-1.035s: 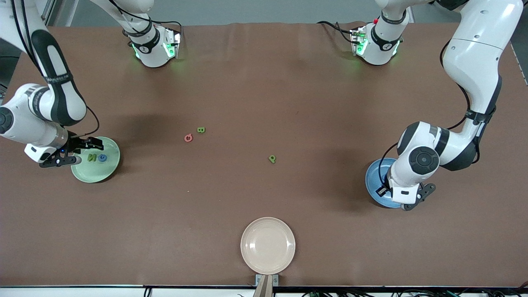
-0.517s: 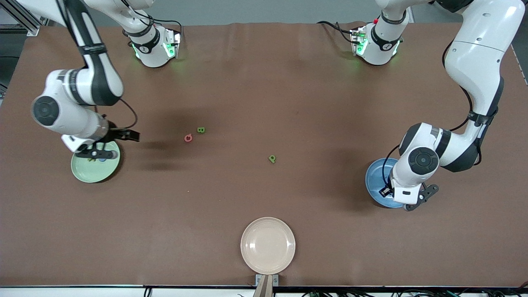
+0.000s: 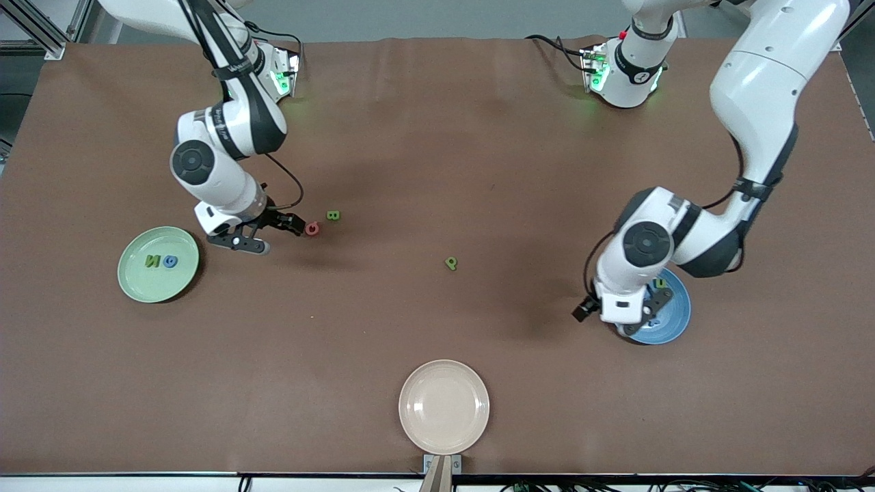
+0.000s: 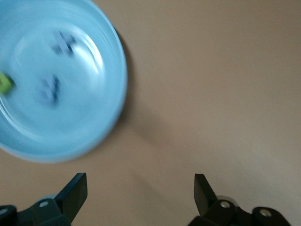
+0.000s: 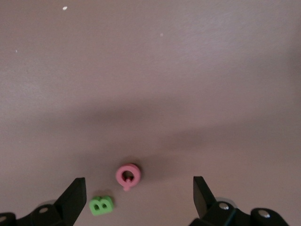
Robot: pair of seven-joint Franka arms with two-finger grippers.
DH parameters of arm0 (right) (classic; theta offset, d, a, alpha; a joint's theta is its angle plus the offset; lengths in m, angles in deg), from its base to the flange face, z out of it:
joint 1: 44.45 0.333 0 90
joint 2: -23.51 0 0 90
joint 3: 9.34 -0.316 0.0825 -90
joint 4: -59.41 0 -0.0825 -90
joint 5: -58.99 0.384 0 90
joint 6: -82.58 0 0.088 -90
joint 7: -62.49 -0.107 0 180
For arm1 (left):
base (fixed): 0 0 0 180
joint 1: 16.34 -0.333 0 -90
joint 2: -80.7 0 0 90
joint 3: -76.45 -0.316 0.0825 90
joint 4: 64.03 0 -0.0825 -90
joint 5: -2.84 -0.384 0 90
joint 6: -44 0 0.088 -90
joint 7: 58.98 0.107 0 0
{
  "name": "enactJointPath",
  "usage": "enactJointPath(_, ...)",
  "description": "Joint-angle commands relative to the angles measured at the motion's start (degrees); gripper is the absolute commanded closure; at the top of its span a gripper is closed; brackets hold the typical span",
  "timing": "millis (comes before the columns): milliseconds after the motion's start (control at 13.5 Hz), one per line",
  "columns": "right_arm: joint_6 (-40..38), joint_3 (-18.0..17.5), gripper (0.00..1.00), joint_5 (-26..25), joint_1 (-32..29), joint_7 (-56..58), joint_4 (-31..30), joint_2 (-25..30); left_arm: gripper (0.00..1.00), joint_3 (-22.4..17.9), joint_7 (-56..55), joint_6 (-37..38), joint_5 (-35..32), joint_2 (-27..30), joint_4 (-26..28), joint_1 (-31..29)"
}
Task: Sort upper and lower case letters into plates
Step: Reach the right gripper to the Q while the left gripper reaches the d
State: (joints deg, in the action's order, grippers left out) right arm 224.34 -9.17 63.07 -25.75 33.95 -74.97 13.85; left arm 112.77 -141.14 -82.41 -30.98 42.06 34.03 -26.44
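Note:
My right gripper [image 3: 268, 233] hangs open well above the table beside the red letter [image 3: 312, 228]. In the right wrist view that red letter [image 5: 128, 175] and a green B [image 5: 101, 205] lie between the open fingers [image 5: 75, 190]. Another green letter [image 3: 451, 263] lies alone mid-table. The pale green plate [image 3: 137, 283] holds a green letter [image 3: 152, 260] and a blue letter [image 3: 170, 261]. My left gripper [image 3: 621, 306] stands open and empty over the rim of the blue plate [image 3: 673, 321]. That plate [image 4: 89, 99] holds a green letter [image 4: 5, 82] and two blue letters [image 4: 61, 42].
A cream plate [image 3: 444, 406] sits at the table edge nearest the front camera, midway between the two arms. The green B [image 3: 333, 215] lies just past the red letter, toward the left arm's end of the table.
My right arm swung from the green plate to the red letter, staying open. My left gripper opened and shifted from over the blue plate toward mid-table; a green letter now shows in that plate.

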Motion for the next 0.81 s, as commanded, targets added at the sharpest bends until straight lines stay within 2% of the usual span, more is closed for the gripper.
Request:
enactJointPath(0,6.3,0.6,0.0,1.2,1.4,-2.5,-2.2,-3.3,0.0,0.1,-7.1,1.0,-0.5,0.3,0.0,3.9)
enactJointPath(296,9.4,0.7,0.01,1.5,4.9,-7.7,-2.2,-7.2,0.0,0.1,-11.5,0.9,-0.4,-0.7,-1.2,7.5)
enactJointPath(517,9.8,0.7,0.09,1.5,5.0,-7.7,-2.2,-8.6,0.01,0.1,-16.5,0.9,-0.1,-2.9,-4.1,11.1)
enactJointPath(739,9.8,0.7,0.21,1.5,5.1,-7.7,-2.6,-9.0,0.02,0.0,-22.8,0.9,0.2,-6.1,-7.1,16.3)
